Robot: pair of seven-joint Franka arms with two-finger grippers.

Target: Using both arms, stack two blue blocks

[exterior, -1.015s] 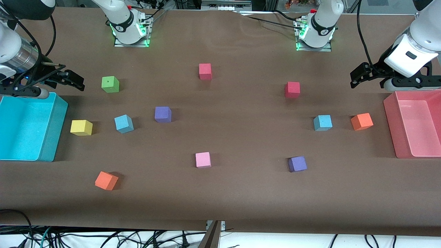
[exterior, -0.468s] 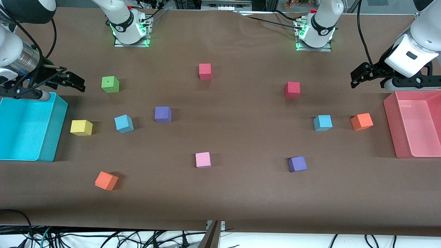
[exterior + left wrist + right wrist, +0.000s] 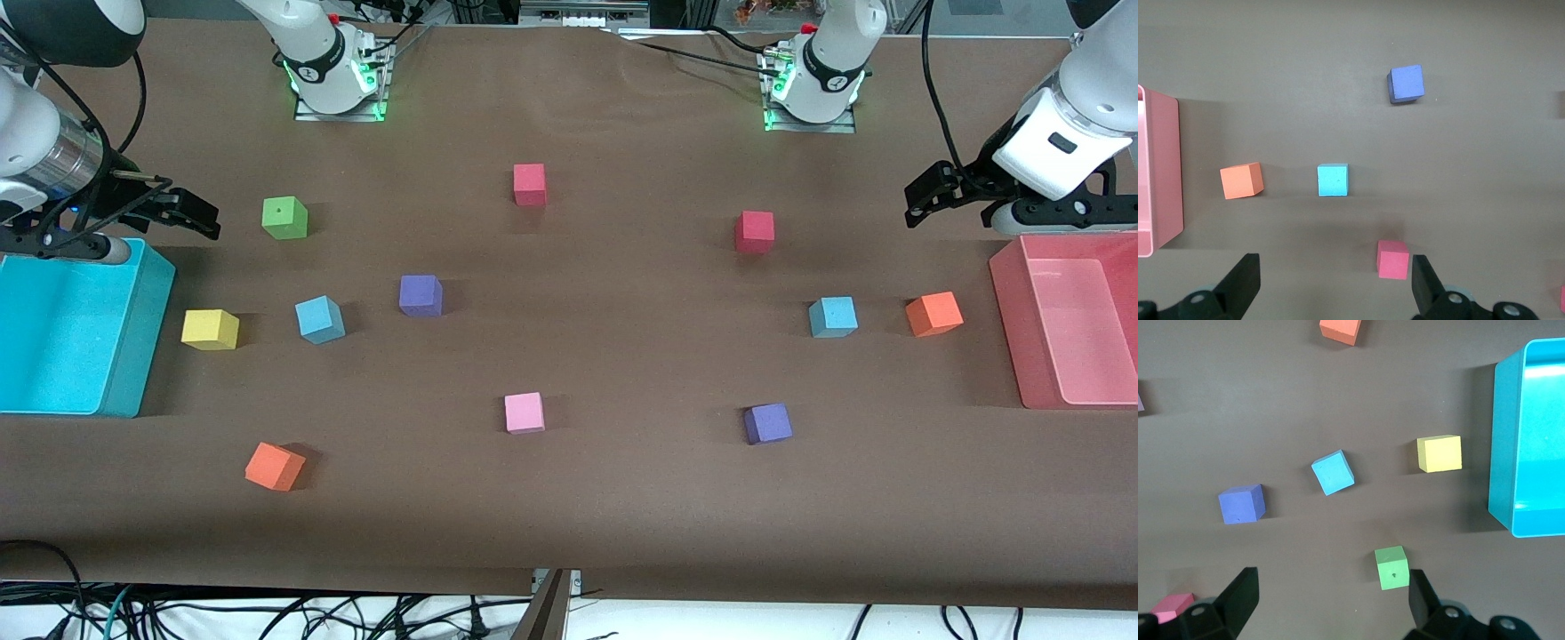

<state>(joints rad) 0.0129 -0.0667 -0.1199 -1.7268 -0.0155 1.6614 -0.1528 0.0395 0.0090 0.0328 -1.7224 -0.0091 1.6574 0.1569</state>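
One blue block (image 3: pixel 319 319) lies toward the right arm's end of the table, between a yellow cube (image 3: pixel 210 329) and a purple cube (image 3: pixel 420 295); it shows in the right wrist view (image 3: pixel 1333 472). The second blue block (image 3: pixel 833 316) lies toward the left arm's end, beside an orange cube (image 3: pixel 933 314); it shows in the left wrist view (image 3: pixel 1333 180). My right gripper (image 3: pixel 191 212) is open and empty, up in the air by the cyan bin's (image 3: pixel 133 356) corner. My left gripper (image 3: pixel 929 194) is open and empty, up in the air near the pink bin (image 3: pixel 1013 320).
A green cube (image 3: pixel 284 218), two red cubes (image 3: pixel 529 184) (image 3: pixel 754 231), a pink cube (image 3: pixel 524 412), a second purple cube (image 3: pixel 767 423) and a second orange cube (image 3: pixel 275 466) are scattered over the brown table.
My right arm has not moved. The left arm and all cubes have not moved.
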